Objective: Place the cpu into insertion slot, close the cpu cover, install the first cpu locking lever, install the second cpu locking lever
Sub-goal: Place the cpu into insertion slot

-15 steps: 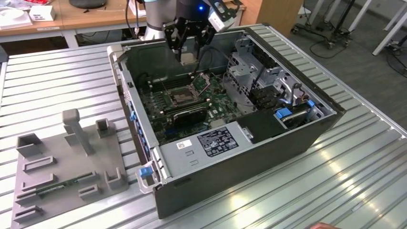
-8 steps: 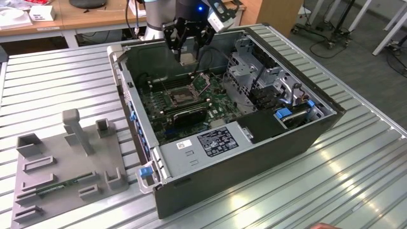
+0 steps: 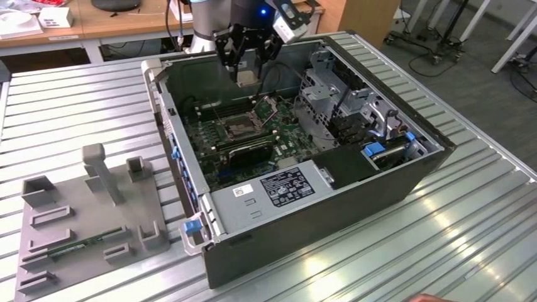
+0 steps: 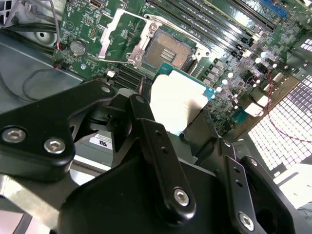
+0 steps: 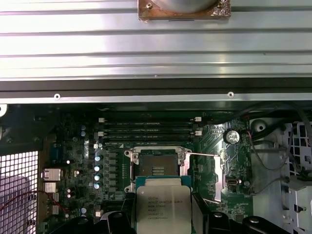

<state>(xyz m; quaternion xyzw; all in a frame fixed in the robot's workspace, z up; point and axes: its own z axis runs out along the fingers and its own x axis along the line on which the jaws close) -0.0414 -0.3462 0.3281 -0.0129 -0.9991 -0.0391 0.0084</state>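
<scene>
1. Your claw (image 3: 246, 70) hangs over the open computer case (image 3: 336, 182). Its fingers (image 5: 127, 217) are closed part-way and pinch the cpu (image 5: 163, 207) by two opposite edges.
2. The cpu is in the air, clear of the motherboard (image 3: 201, 135). Its silvery face shows in both wrist views, lying flat between the fingers. It sits near the insertion slot (image 5: 157, 170) but is not in it.
3. The insertion slot lies bare near the middle of the motherboard, with its contact field exposed inside the metal rim.
4. The cpu cover (image 4: 108, 39) is swung open on its hinge and stands off to one side of the slot. A thin wire locking lever (image 5: 202, 154) is loose beside it.
5. Around the slot:
   - The long memory slots (image 5: 148, 131) run just past it, on the side away from your claw.
   - A metal drive cage (image 3: 323, 94) rises along the case wall on the exterior view's right.
   - Loose cables (image 5: 273, 161) trail near the board's edge.
   - Nothing lies between the chip and the socket.
6. The worktop (image 3: 470, 239) is ribbed metal, and the case lies on its side across the middle of it.
7. A grey fixture plate (image 3: 92, 214) sits towards the worktop's near corner on the exterior view's left. A green memory stick (image 3: 84, 244) lies in it.
8. Beyond the worktop's far edge you have wooden desks (image 3: 109, 25) and a grey floor (image 3: 470, 38).
</scene>
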